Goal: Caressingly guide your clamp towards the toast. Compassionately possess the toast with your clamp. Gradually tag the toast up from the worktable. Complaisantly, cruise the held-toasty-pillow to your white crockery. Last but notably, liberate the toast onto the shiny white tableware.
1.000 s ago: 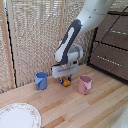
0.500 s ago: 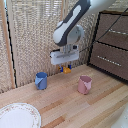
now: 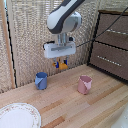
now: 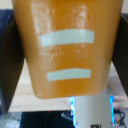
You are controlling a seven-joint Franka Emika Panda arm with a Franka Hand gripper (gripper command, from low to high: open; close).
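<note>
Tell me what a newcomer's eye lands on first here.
The clamp hangs high above the worktable, gripping the orange toast, which fills the wrist view. Below stand a blue cup and a pink cup; the white crockery sits at the exterior view's lower left.

Obstacles on the worktable [image 3: 65, 102]: blue cup [image 3: 41, 80] and pink cup [image 3: 84, 84], well apart, open plank between them. White crockery [image 3: 17, 116] lies past the blue cup toward the exterior view's left. Dark cabinet [image 3: 111, 42] bounds the right. My clamp [image 3: 60, 64] hangs above both cups, apparently clear.
</note>
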